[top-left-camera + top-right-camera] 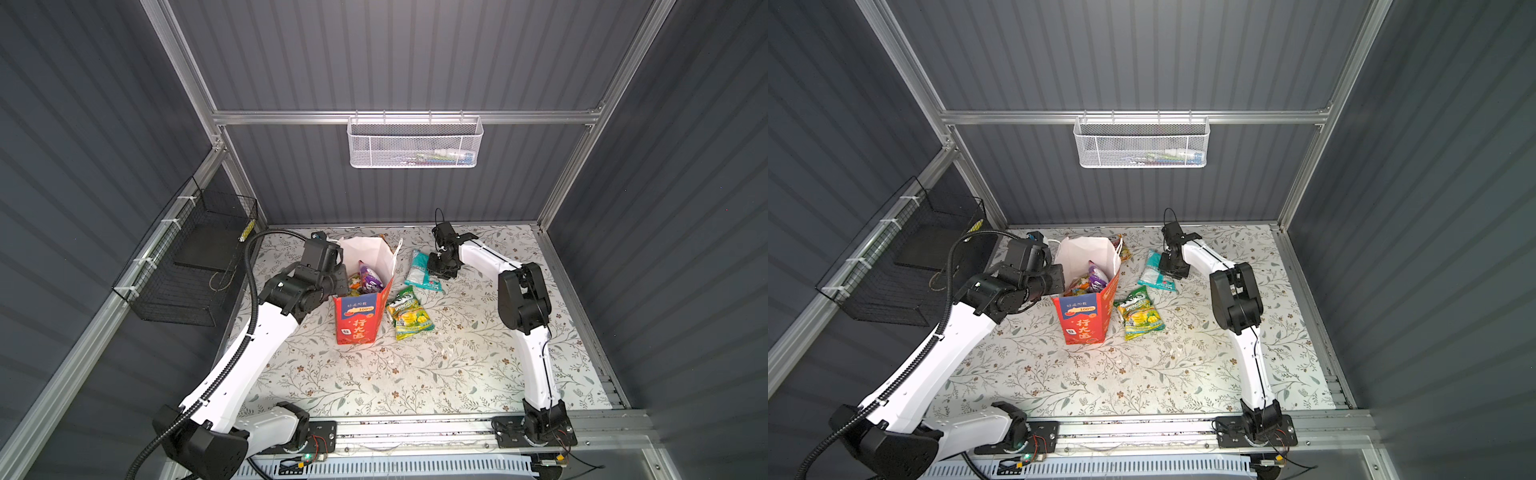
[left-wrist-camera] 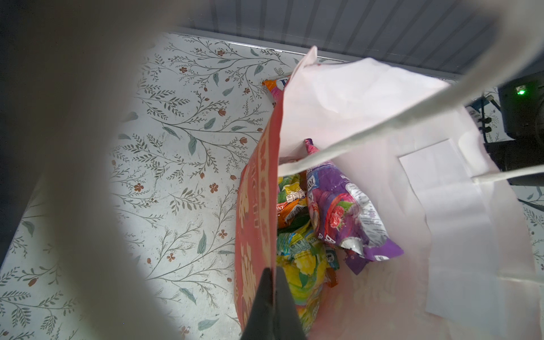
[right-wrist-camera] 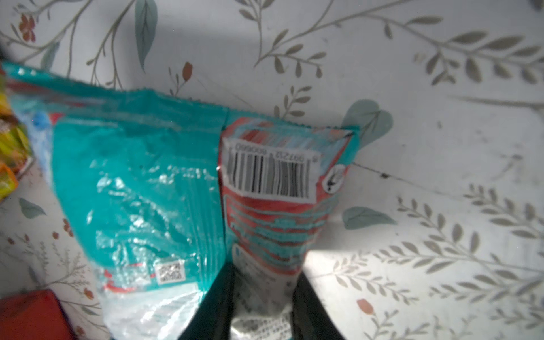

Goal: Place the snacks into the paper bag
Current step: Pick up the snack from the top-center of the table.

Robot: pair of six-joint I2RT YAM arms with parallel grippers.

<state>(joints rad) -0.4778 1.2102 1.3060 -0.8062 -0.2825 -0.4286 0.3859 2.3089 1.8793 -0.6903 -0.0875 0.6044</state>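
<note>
The red paper bag (image 1: 359, 320) (image 1: 1086, 320) stands open in mid-table, showing its white inside. My left gripper (image 1: 340, 277) (image 2: 272, 275) is shut on the bag's red side wall (image 2: 256, 191) at the rim. Inside lie a purple packet (image 2: 341, 206) (image 1: 370, 278) and yellow-green and orange ones. To the bag's right a teal-white packet (image 1: 422, 270) (image 3: 141, 182) lies on the table, and my right gripper (image 1: 440, 270) (image 3: 265, 273) is closing around its edge with both fingers. A green-yellow packet (image 1: 409, 313) (image 1: 1140, 313) lies beside the bag. An orange-pink packet (image 1: 1119, 245) (image 2: 275, 86) peeks out behind it.
A white mesh basket (image 1: 415, 143) hangs on the back wall. A black wire basket (image 1: 195, 266) is fixed to the left wall. The bag's white cord handle (image 2: 382, 129) crosses the left wrist view. Flowered table cover (image 1: 415, 374) spreads toward the front.
</note>
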